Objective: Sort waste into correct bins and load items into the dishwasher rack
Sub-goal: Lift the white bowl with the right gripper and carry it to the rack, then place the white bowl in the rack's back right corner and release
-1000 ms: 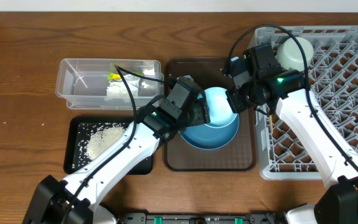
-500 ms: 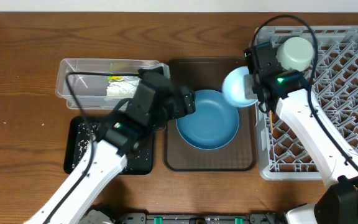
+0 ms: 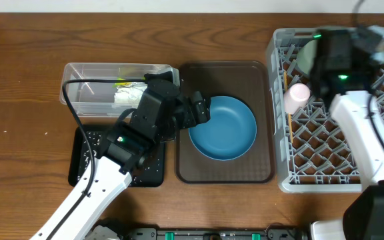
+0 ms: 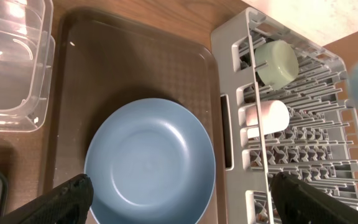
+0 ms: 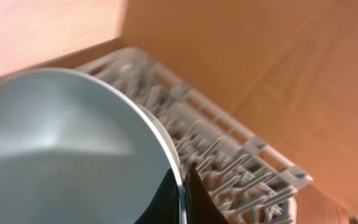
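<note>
**Overhead.** The left gripper [image 3: 202, 111] hangs at the edge of the blue plate [image 3: 223, 130] with its fingers spread and nothing between them. The plate lies just ahead of the fingertips, flat on the brown serving tray [image 3: 225, 175]. Behind the wrist stands the clear tub [image 3: 85, 93], holding the white tissue [image 3: 129, 98] and the snack wrapper [image 3: 122, 83]. Under the forearm lies the black tray [image 3: 79, 172], with rice grains [image 3: 89, 144] scattered in it. The right arm [image 3: 352, 127] reaches over the grey rack [image 3: 325, 157], and its own wrist body hides its fingers here. The pink cup [image 3: 297, 99] lies on its side in the rack, just beside that wrist. The mint-green bowl [image 3: 305, 57] sits in the rack corner, partly under the wrist.

**Left wrist.** The two fingers [image 4: 67, 196] stand at opposite edges of the frame, spread wide and gripping nothing. The plate [image 4: 151, 162] is directly below and between them. The tub [image 4: 11, 62] is off to one side and the rack [image 4: 309, 168] to the other, holding the cup [image 4: 267, 117] and the green bowl [image 4: 276, 62]. A blurred pale-blue shape sits at the frame edge above the rack.

**Right wrist.** The picture is blurred. The right gripper [image 5: 182, 186] is pinched tight on the rim of the small pale-blue bowl [image 5: 61, 149], which fills the view just ahead of the fingers. Rack pegs [image 5: 229, 155] show beyond the bowl. Whether the bowl touches them cannot be told.
</note>
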`<control>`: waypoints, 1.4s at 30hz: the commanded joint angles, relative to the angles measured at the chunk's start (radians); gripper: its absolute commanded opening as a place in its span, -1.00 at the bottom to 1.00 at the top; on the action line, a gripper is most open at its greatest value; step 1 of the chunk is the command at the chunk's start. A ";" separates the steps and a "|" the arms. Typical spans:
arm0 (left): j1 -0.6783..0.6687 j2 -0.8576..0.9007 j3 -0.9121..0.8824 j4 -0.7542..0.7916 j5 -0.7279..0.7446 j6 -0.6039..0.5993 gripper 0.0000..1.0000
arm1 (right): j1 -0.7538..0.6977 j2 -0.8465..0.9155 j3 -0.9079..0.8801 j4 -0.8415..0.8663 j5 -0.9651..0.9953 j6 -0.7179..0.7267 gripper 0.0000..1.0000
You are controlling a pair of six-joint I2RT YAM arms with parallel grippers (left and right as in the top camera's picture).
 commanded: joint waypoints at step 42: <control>0.002 0.002 0.000 -0.003 -0.005 0.006 0.89 | -0.375 0.439 0.002 0.846 -0.251 -1.288 -0.98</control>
